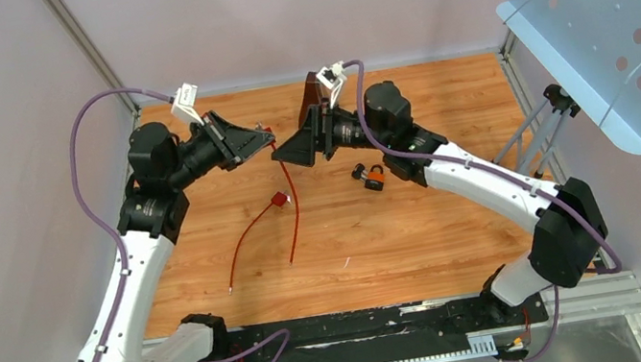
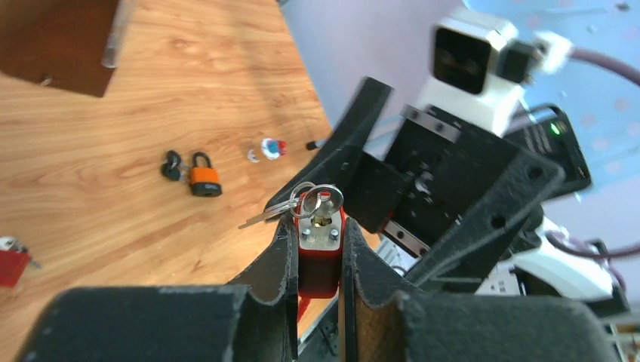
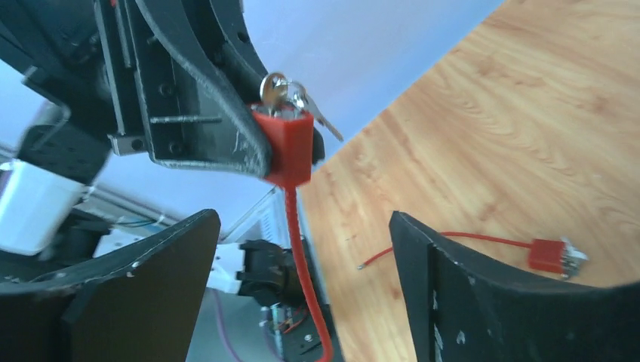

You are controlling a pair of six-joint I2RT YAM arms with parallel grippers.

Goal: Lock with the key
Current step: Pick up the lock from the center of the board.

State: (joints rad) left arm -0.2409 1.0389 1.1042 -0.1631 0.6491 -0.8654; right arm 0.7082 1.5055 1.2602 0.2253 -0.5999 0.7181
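Left gripper clamps the red cable lock between its fingertips; key ring protrudes beyond them. Right gripper, opposite, jaws spread wide, holding nothing.

Padlock base in sight
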